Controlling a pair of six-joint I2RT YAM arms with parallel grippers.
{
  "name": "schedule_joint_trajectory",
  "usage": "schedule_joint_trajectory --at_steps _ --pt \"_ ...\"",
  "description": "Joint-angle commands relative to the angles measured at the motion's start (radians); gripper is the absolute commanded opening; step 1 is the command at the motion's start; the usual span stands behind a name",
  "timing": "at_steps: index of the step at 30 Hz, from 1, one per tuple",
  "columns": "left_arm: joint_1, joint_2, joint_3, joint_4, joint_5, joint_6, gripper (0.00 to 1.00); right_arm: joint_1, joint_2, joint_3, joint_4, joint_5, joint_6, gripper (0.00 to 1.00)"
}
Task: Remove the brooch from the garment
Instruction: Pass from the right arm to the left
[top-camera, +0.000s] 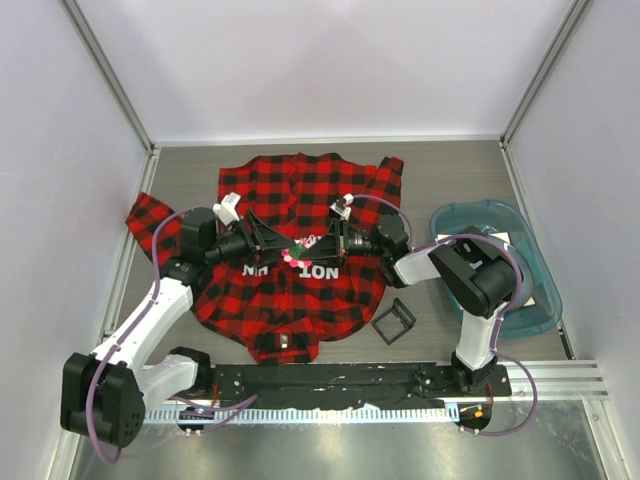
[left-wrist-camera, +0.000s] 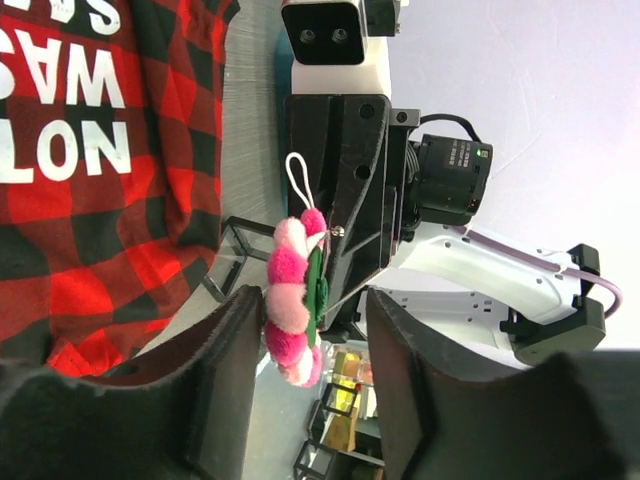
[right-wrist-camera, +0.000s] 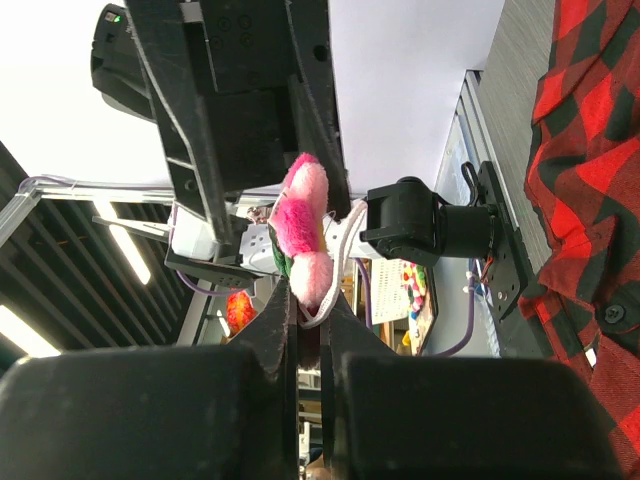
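Observation:
The red-and-black check garment (top-camera: 290, 195) lies spread flat on the table, white lettering on the check; it also shows in the left wrist view (left-wrist-camera: 90, 200) and the right wrist view (right-wrist-camera: 590, 150). The brooch (top-camera: 300, 251), a fluffy pink flower with a green back, hangs in the air above the shirt, clear of the cloth. My right gripper (top-camera: 313, 245) is shut on the brooch's lower edge (right-wrist-camera: 305, 230), pinching it at the fingertips (right-wrist-camera: 310, 300). My left gripper (top-camera: 284, 243) faces it, open, its jaws on either side of the brooch (left-wrist-camera: 290, 300), left pad close to the petals.
A teal bin (top-camera: 520, 228) with white paper in it stands at the right. A small black square frame (top-camera: 394, 321) lies on the table by the shirt's lower right hem, and shows in the left wrist view (left-wrist-camera: 235, 250).

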Motion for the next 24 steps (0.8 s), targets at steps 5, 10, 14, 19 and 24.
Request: schedule_joint_trajectory --at_steps 5,10,14,19,24 --pt "0.005 0.033 -0.071 0.268 0.066 -0.108 0.34 0.001 -0.06 0.026 0.277 0.008 -0.04 0.01" --pt "0.005 0.0 -0.092 0.274 0.026 -0.068 0.07 -0.001 -0.132 0.016 0.07 0.072 -0.174 0.05" --pt "0.005 -0.021 -0.096 0.263 0.0 -0.029 0.0 0.001 -0.202 -0.001 -0.084 0.166 -0.267 0.15" --pt "0.006 -0.015 -0.1 0.261 -0.008 -0.023 0.0 0.002 -0.243 -0.017 -0.154 0.25 -0.297 0.26" --pt "0.005 -0.018 -0.108 0.266 -0.011 -0.023 0.0 0.005 -0.261 -0.026 -0.154 0.298 -0.291 0.31"
